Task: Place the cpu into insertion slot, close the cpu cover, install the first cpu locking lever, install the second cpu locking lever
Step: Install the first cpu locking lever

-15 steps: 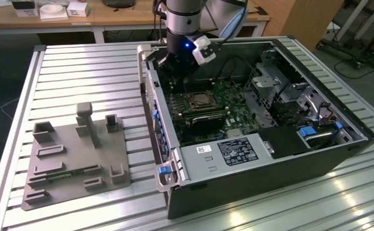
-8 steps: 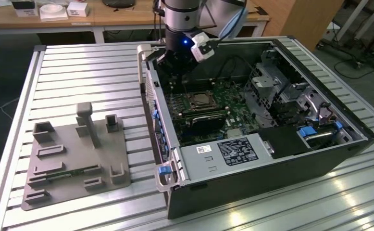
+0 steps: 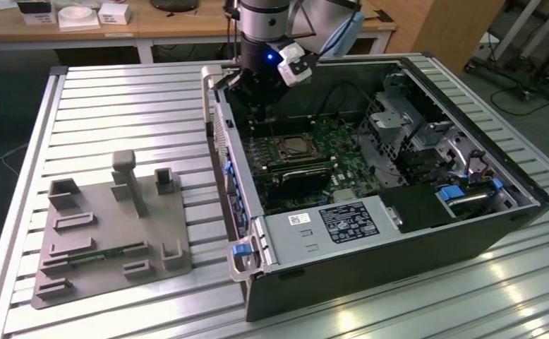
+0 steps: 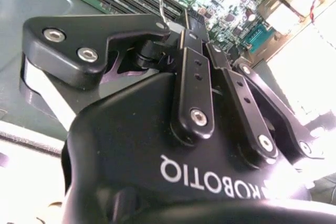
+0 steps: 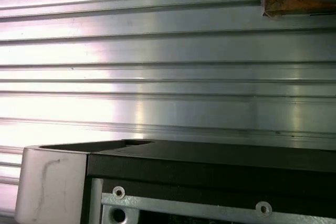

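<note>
Gripper (image 3: pixel 246 102) sits low in the case (image 3: pixel 463 233), insertion slot (image 3: pixel 296 147) near it. Shut, holding nothing. Keep your moves slow.

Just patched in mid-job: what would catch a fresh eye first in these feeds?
The open computer case on the slatted aluminium table dominates the exterior view, the arm reaching down into its far corner. Near it, on the green board, sits the insertion slot, silvery in the middle. A grey fixture tray stands on the exterior view's left; in the second wrist view the black gripper hangs close over the board.
</note>
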{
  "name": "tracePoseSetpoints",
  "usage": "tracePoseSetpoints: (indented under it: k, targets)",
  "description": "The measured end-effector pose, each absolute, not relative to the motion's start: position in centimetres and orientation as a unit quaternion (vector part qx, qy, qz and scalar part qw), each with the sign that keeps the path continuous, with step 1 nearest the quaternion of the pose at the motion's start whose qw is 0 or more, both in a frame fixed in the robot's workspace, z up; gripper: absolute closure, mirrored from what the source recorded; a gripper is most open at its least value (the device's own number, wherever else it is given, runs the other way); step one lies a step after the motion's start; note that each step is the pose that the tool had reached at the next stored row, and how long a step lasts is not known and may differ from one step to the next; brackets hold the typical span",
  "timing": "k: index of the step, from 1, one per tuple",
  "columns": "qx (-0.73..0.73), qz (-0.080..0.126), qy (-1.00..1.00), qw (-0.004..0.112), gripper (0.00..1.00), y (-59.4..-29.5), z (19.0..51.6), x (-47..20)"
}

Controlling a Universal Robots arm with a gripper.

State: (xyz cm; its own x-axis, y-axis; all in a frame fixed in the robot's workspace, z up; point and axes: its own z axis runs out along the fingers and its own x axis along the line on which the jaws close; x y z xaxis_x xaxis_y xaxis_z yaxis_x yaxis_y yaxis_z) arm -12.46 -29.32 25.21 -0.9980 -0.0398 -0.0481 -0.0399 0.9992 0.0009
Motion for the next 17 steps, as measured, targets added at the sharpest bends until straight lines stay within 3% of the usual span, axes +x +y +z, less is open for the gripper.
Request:
tracePoseSetpoints:
  k: [17]
  targets:
    - [-0.042,0.002,0.999,0.024,0.9,-29.3,25.2,-10.2]
